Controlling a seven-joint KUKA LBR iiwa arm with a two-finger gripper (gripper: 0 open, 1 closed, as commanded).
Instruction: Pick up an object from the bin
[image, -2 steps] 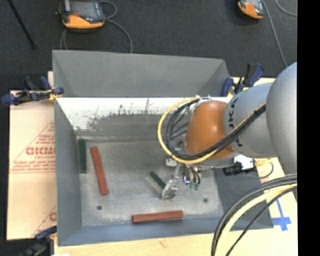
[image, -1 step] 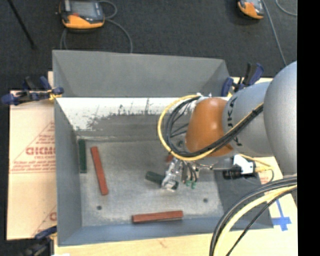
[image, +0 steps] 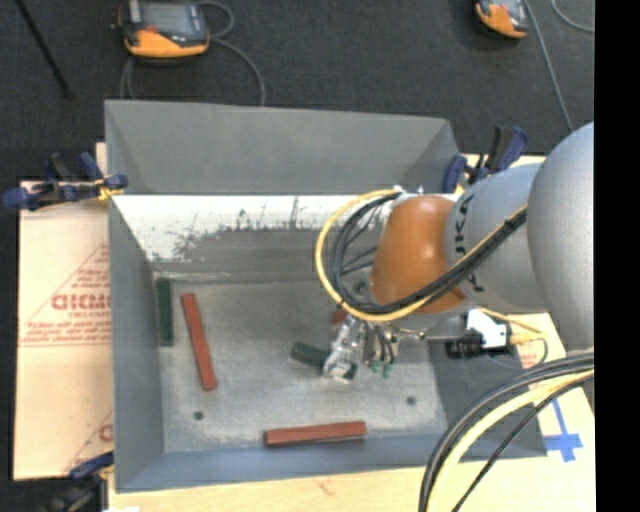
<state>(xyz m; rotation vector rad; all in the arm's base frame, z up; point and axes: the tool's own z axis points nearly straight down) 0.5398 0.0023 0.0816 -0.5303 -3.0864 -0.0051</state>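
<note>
My gripper (image: 342, 366) hangs low over the bin floor, right of the middle, under the orange wrist cover. A small dark green block (image: 307, 353) lies just left of its fingertips, touching or nearly touching them. A tiny green piece (image: 381, 369) shows just right of the gripper. A bit of red (image: 340, 317) peeks out behind the gripper, mostly hidden by the arm. Whether anything sits between the fingers cannot be seen.
A long red-brown bar (image: 198, 341) lies slanted at the left, with a dark green bar (image: 164, 312) beside it along the left wall. Another red-brown bar (image: 314, 434) lies flat near the front wall. The arm covers the bin's right part.
</note>
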